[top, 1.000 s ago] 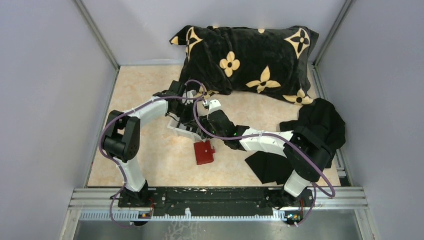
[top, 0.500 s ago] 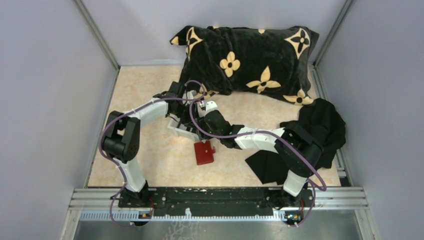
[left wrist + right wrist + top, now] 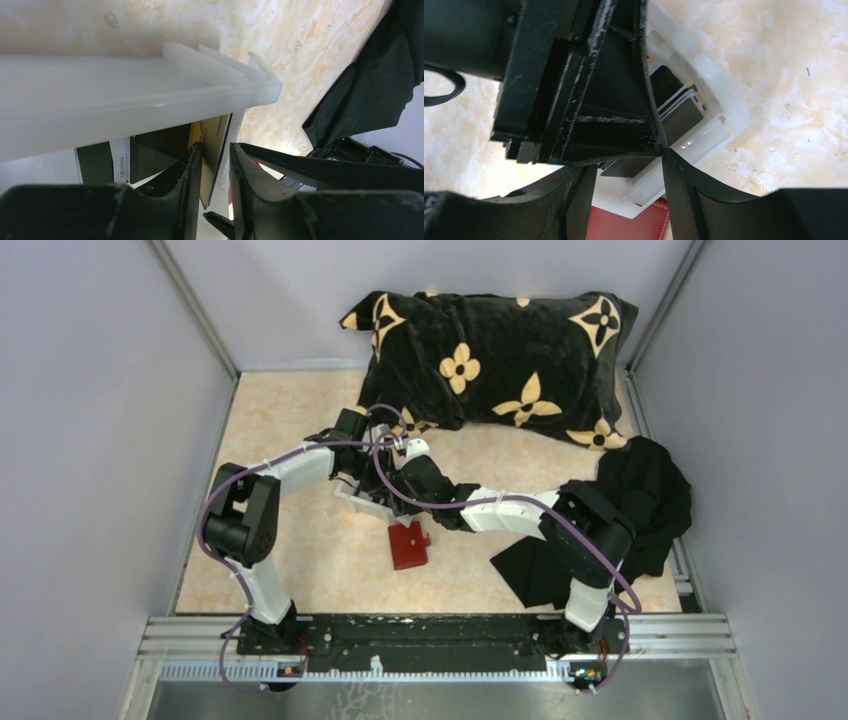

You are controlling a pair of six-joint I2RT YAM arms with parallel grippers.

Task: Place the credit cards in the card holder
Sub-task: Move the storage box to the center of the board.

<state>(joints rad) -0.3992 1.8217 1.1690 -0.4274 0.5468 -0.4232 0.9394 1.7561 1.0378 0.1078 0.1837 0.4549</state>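
Right arm shifted toward white tray | right end effector wide | left end effector narrow astride yellowish card, we cannot confirm grip

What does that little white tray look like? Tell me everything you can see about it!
The tray is a small box of milky, slightly see-through white plastic with low walls and thin ribs at one end. It sits on the marbled table beside the red card holder. Inside, cards stand on edge, dark, pale and one gold. The left gripper and right gripper crowd over it, hiding most of it from above.
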